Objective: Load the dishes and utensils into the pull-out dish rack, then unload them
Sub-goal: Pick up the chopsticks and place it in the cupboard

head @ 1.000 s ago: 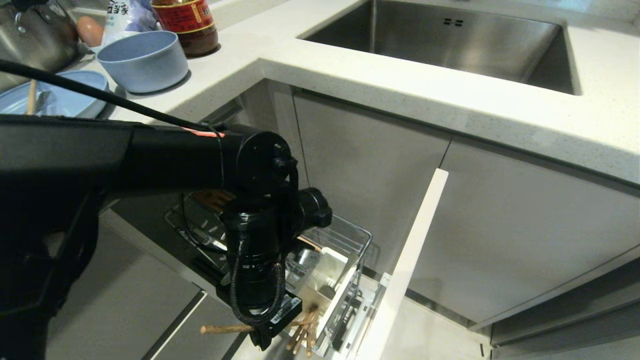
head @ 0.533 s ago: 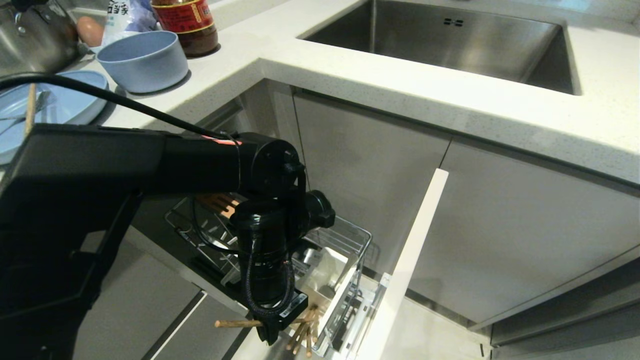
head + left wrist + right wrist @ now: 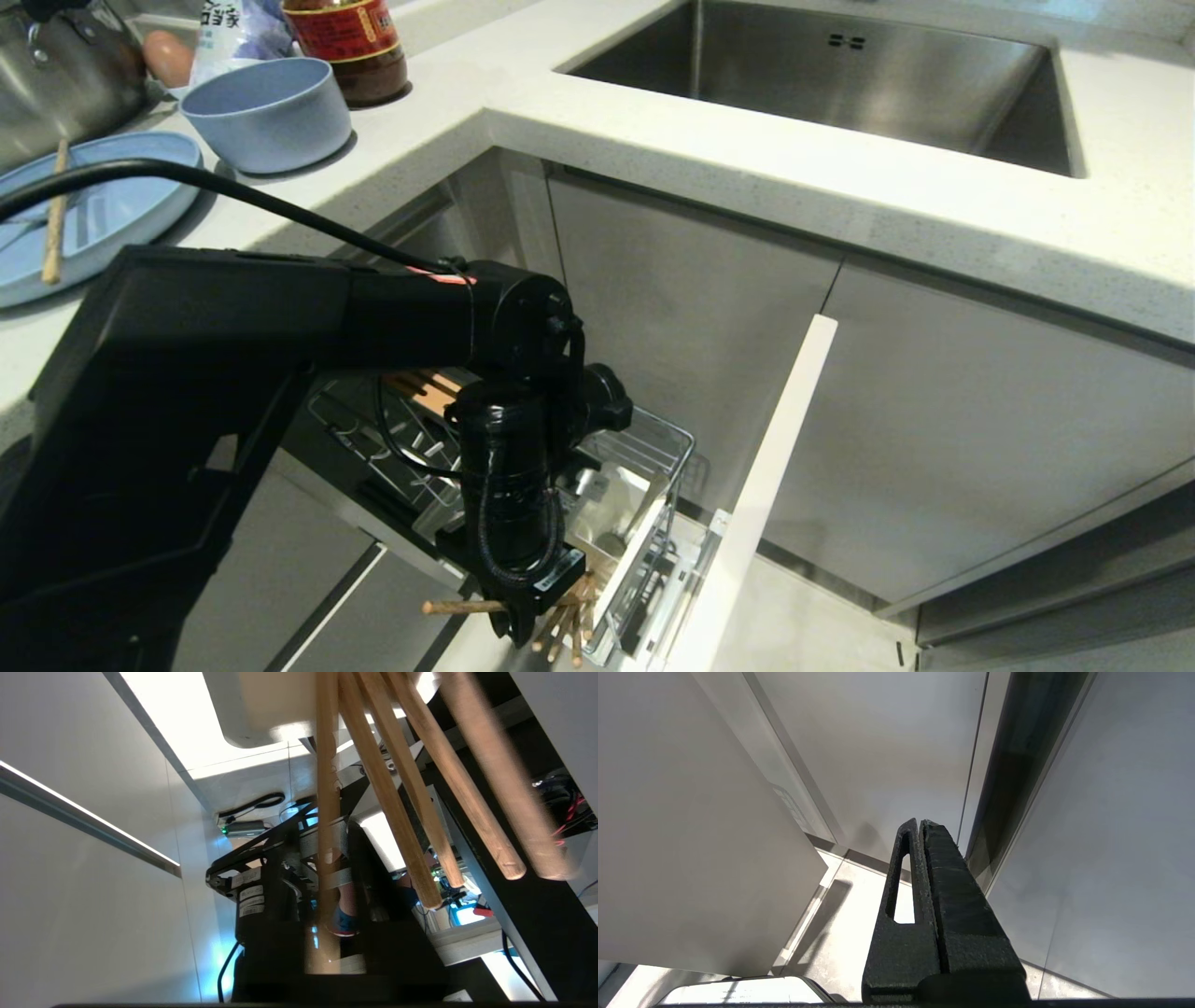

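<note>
The pull-out dish rack (image 3: 656, 437) stands out from under the counter, fixed to its narrow pale front (image 3: 775, 485). Several wooden chopsticks (image 3: 563, 635) (image 3: 390, 807) lean in its white cup (image 3: 611, 523). My left gripper (image 3: 519, 623) (image 3: 322, 868) hangs just beside the cup. One chopstick (image 3: 457, 607) (image 3: 327, 788) lies between its fingers, which stand slightly wider than the stick. On the counter at the left sit the pale blue plate (image 3: 117, 201), with another chopstick (image 3: 54, 215) on it, and the blue bowl (image 3: 271, 112). My right gripper (image 3: 920, 826) is shut and empty, parked by the cabinet fronts.
A steel sink (image 3: 840, 75) is set into the white counter at the back. A steel pot (image 3: 56, 65), an egg (image 3: 168, 56) and a dark bottle (image 3: 345, 42) crowd the far left. Closed grey cabinet doors (image 3: 980, 420) stand to the right of the rack.
My left arm has shifted right and slightly down, carrying the chopstick closer to the cup. More of the plate shows behind the arm.
</note>
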